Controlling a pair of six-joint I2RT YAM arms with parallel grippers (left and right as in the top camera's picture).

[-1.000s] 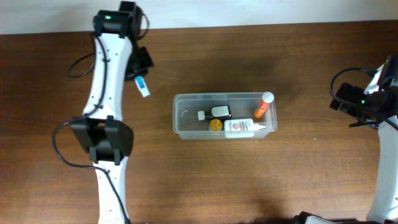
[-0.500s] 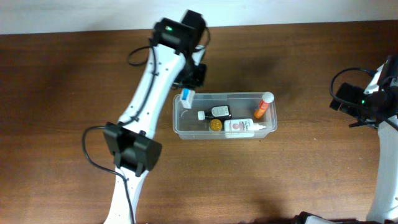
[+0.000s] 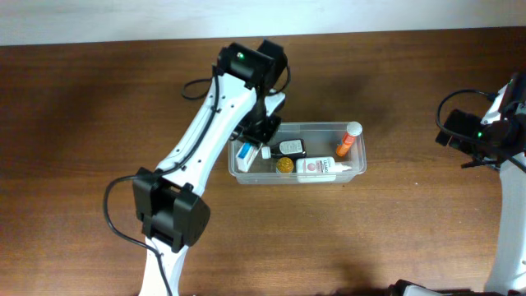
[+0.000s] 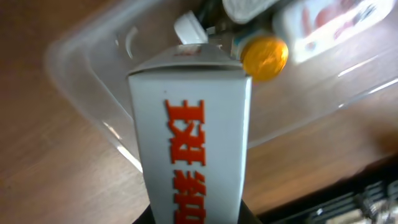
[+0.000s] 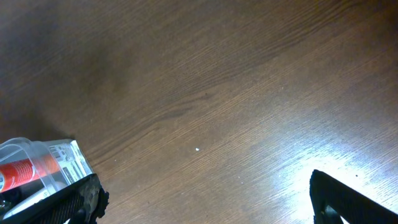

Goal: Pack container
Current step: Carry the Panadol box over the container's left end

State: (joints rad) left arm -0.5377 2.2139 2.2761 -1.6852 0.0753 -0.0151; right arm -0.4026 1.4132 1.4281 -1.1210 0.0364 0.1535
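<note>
One clear, shallow rectangular plastic tub [image 3: 320, 126] stands in the middle of the brown wooden counter [image 3: 394, 230]. Four things lie in it: one dark bottle with white cap [image 3: 290, 149], one small round yellow cap [image 3: 284, 165], one white bottle with red label [image 3: 322, 168] and one orange tube with white cap [image 3: 348, 140]. My left jaws are closed tight on one white cardboard box with orange characters [image 4: 193, 143], held over the tub's left end; I cannot tell if it touches the bottom. My right jaws are wide apart and hold nothing, well apart from the tub at the counter's right side.
</note>
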